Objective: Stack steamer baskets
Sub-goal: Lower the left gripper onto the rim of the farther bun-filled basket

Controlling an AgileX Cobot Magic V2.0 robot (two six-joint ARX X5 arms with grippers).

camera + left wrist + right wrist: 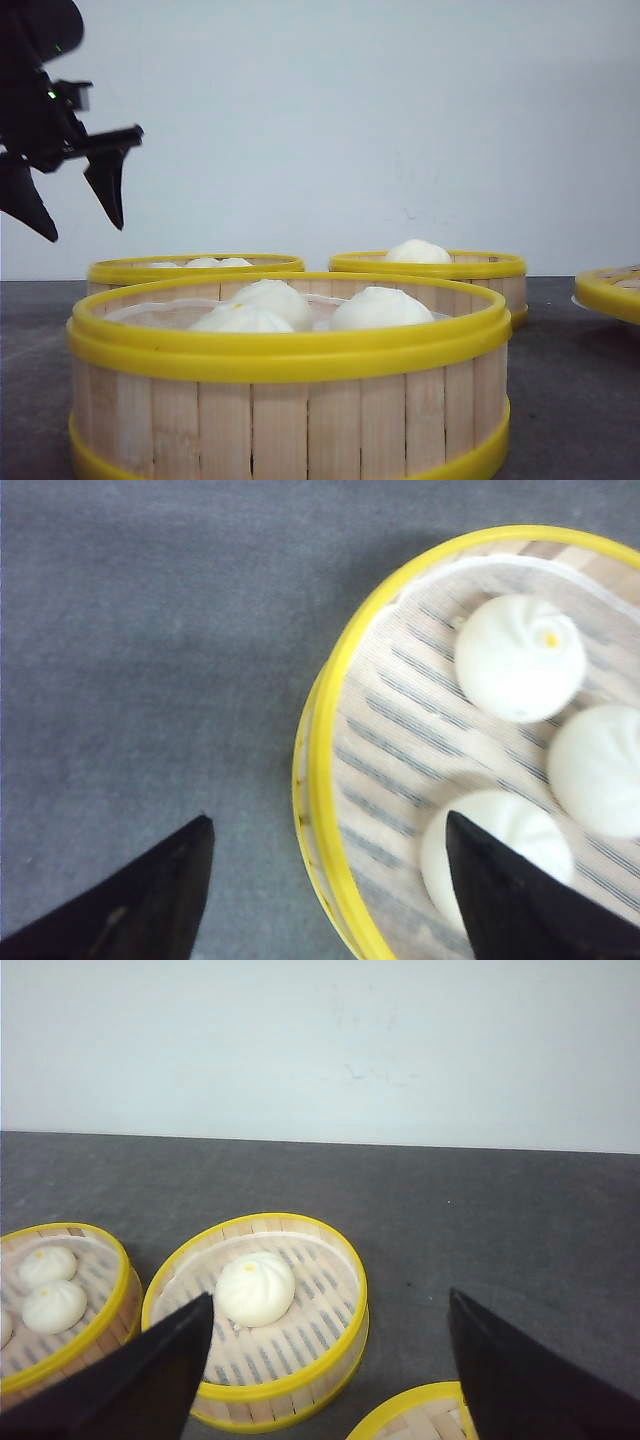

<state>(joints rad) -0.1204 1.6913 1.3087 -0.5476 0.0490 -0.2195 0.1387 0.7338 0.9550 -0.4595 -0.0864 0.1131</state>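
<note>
Nearest basket (290,400) sits clear of left pincer (75,205).

near steamer basket (290,400) in front, two steamer baskets (195,268) (430,266) behind

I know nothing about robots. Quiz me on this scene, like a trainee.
1. True or false: the nearest steamer basket has another basket stacked on it.
2. How many buns sit in the back right basket?
3. The left claw is: A open in the air, B shut on a rim, C resting on the table.
Key: 1 false; 2 one; 3 A.
</note>
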